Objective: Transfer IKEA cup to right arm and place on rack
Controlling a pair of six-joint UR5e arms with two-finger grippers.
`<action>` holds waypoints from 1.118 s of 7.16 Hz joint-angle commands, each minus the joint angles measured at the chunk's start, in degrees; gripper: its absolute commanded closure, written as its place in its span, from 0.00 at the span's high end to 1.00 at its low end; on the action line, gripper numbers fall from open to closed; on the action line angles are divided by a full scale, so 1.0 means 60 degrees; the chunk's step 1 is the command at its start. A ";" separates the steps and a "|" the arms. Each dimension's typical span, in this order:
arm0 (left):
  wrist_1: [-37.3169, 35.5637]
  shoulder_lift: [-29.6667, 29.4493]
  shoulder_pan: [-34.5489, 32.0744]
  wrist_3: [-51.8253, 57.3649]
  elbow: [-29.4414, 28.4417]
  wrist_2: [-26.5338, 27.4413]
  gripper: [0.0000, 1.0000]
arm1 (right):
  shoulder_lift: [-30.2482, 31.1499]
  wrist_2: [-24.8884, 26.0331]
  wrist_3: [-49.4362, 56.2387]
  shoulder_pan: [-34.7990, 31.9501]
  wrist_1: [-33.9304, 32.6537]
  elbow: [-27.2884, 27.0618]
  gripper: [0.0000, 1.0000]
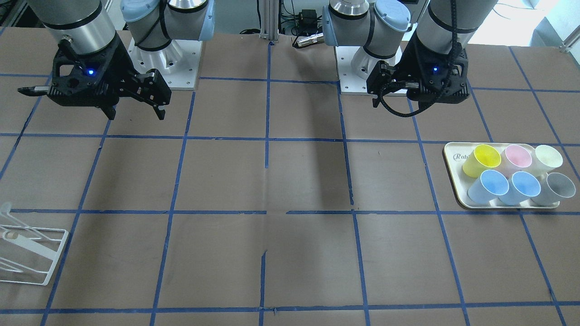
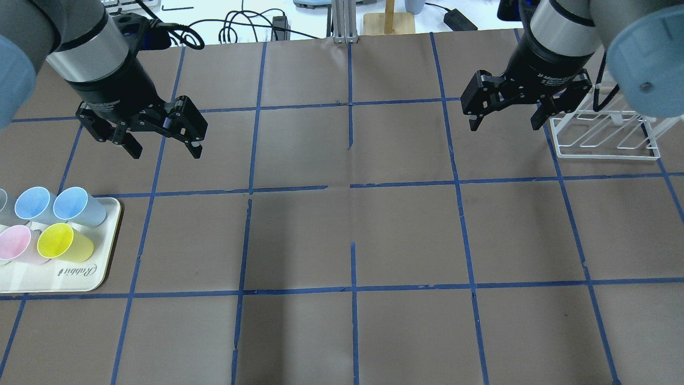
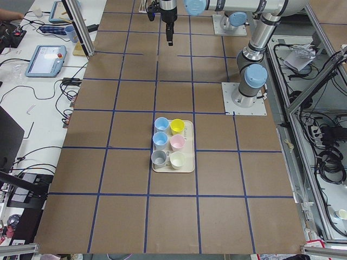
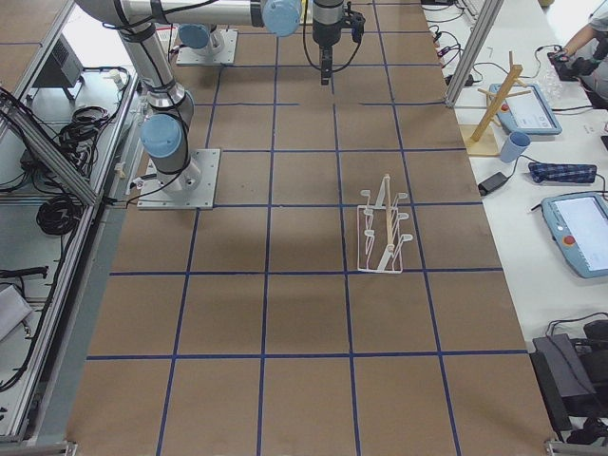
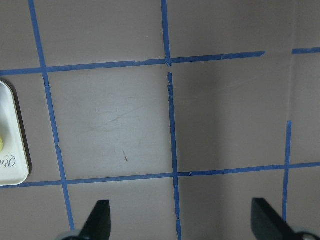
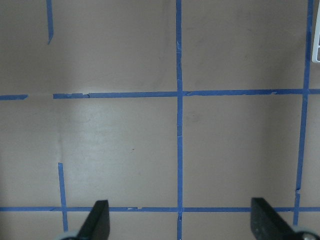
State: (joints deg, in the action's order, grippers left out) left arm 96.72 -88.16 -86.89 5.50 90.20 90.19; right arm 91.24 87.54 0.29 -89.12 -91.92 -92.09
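Two light-blue cups point(image 1: 490, 185) point(image 1: 522, 186) lie side by side on a cream tray point(image 1: 454, 159); I cannot tell which is the IKEA cup. They also show in the overhead view point(image 2: 33, 204) point(image 2: 75, 206). My left gripper point(image 2: 164, 151) is open and empty, above the table, to the right of the tray point(image 2: 64, 275). My right gripper point(image 2: 504, 126) is open and empty, just left of the white wire rack point(image 2: 609, 156). Both wrist views show open fingertips point(image 5: 100, 220) point(image 6: 99, 220) over bare table.
The tray also holds a yellow cup point(image 1: 482, 159), a pink cup point(image 1: 516, 157), a cream cup point(image 1: 547, 159) and a grey cup point(image 1: 558, 188). The tray's corner point(image 5: 11, 145) shows in the left wrist view. Blue tape lines grid the brown table.
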 commanded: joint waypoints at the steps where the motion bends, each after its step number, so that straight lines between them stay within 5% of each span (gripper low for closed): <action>1: -0.0020 0.0001 0.1116 0.1635 -0.0005 0.0027 1.00 | 0.0012 0.0059 -0.0077 0.0000 -0.0002 0.0041 1.00; 6: -0.1101 -0.0656 0.4398 0.8695 0.0506 0.0188 1.00 | 0.0013 0.0045 -0.0092 0.0000 -0.0032 0.0056 1.00; 8: -0.3086 -0.1227 0.4857 1.1214 0.0945 0.0845 1.00 | 0.0013 0.0045 -0.0092 0.0000 -0.0032 0.0041 1.00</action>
State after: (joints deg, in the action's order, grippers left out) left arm 85.22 -93.38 -59.61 63.01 94.30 93.34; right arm 91.32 87.81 -0.27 -89.12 -92.11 -91.78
